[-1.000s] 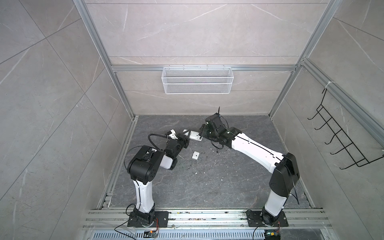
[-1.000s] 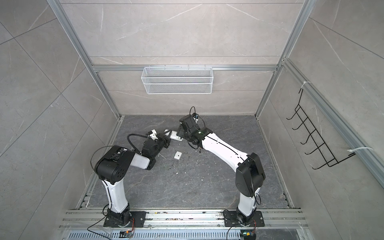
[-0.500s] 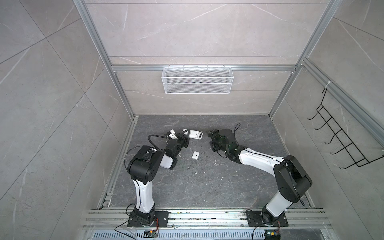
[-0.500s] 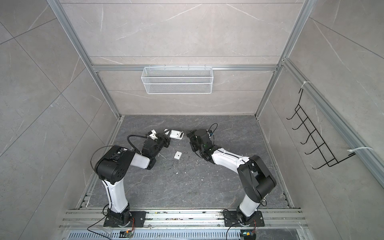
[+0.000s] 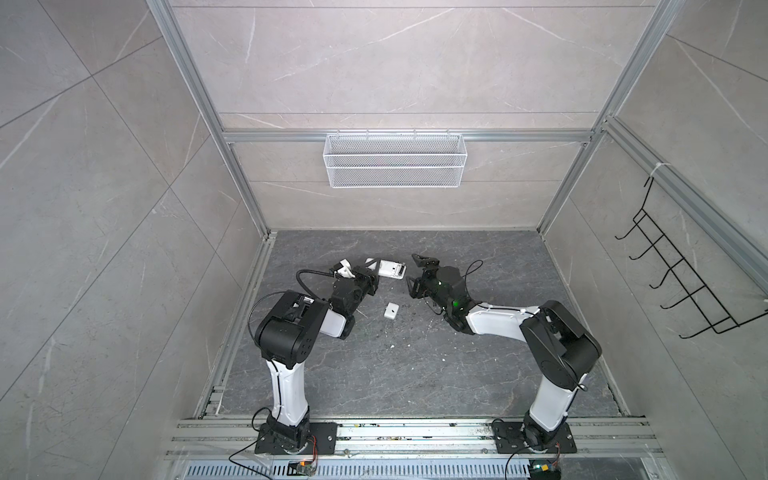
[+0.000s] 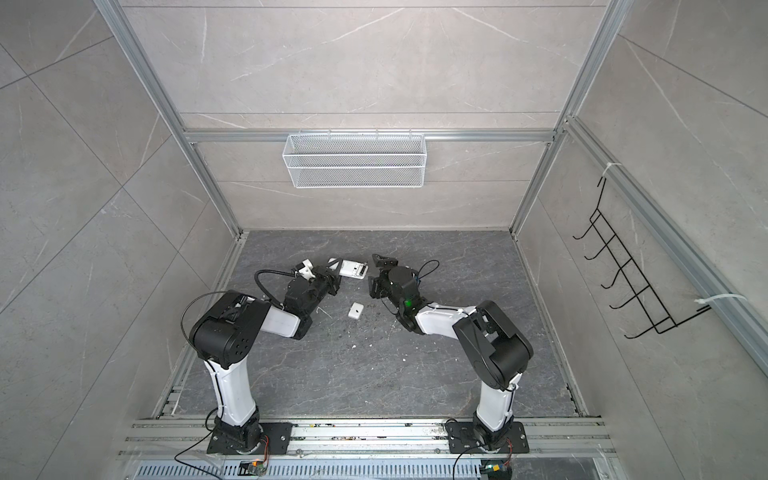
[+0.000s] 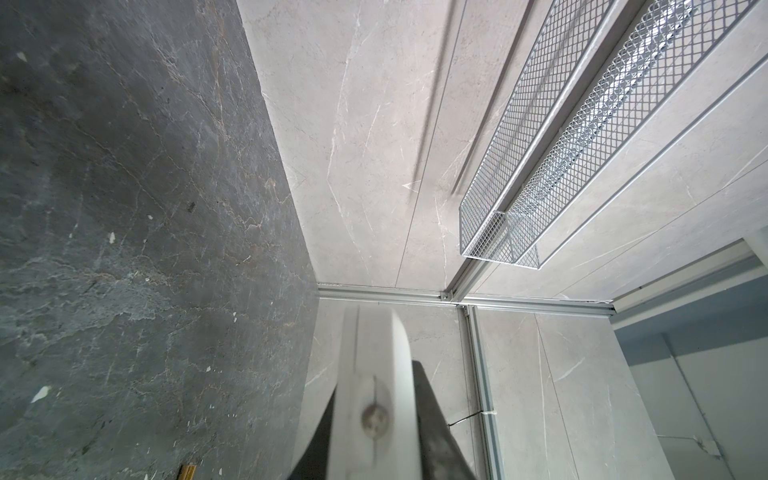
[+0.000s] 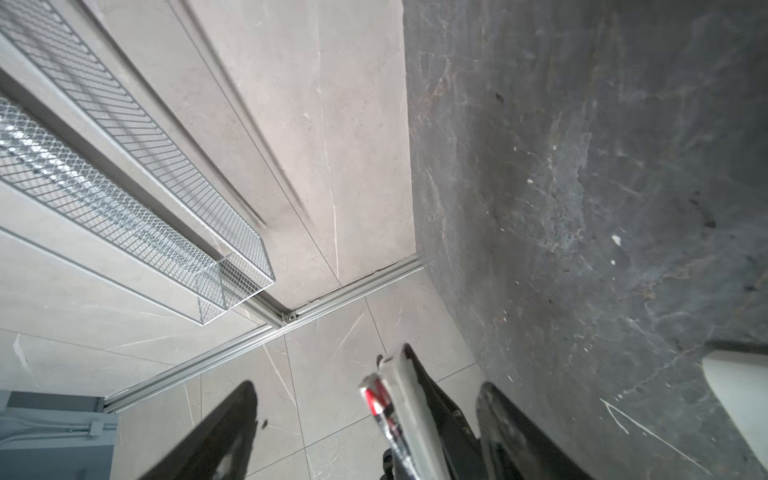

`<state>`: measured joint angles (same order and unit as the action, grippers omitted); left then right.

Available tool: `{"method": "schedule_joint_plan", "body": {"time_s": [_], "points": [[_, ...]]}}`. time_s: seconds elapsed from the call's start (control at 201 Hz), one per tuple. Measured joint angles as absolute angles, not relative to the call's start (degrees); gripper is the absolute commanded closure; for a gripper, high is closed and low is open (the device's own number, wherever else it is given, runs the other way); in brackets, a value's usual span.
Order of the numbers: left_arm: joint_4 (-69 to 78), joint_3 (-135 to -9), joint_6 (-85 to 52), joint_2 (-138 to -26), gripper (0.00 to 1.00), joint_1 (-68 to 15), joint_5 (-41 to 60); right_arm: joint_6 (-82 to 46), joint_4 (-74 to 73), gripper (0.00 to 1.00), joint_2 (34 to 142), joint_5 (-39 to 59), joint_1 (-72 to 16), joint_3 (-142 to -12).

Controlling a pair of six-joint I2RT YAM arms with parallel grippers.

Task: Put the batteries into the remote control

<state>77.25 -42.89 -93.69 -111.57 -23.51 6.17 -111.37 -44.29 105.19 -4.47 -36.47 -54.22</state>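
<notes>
at the back of the tabletop (image 5: 415,374), the left claw (image 5: 371,277) is clamped on the remote control (image 5: 390,268), its long axis pointing at the nearby right claw (image 5: 417,273), spread wide; a battery (image 8: 380,405) sits in the remote control's end.

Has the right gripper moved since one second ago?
Yes. The right gripper has drawn back to the right, away from the remote control's end.
</notes>
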Motion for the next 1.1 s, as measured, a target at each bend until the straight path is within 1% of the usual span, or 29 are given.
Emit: {"method": "schedule_joint_plan", "body": {"time_s": [0.264,0.617,0.772,1.101], "points": [[77.2,-42.9,-93.6,-111.6,1.00,-23.5,6.2,-116.3,-48.7,0.19,106.9,-5.8,-38.2,-53.8],[77.2,-42.9,-93.6,-111.6,1.00,-23.5,6.2,-119.2,-52.7,0.25,111.4,-8.1,-40.5,-54.0],[77.1,-42.9,-93.2,-111.6,1.00,-23.5,6.2,-119.4,-54.8,0.25,113.2,-8.9,-41.0,-54.4],[77.2,-42.9,-92.5,-111.5,1.00,-23.5,6.5,-119.4,-56.1,0.24,113.2,-9.9,-41.0,-54.5]]}}
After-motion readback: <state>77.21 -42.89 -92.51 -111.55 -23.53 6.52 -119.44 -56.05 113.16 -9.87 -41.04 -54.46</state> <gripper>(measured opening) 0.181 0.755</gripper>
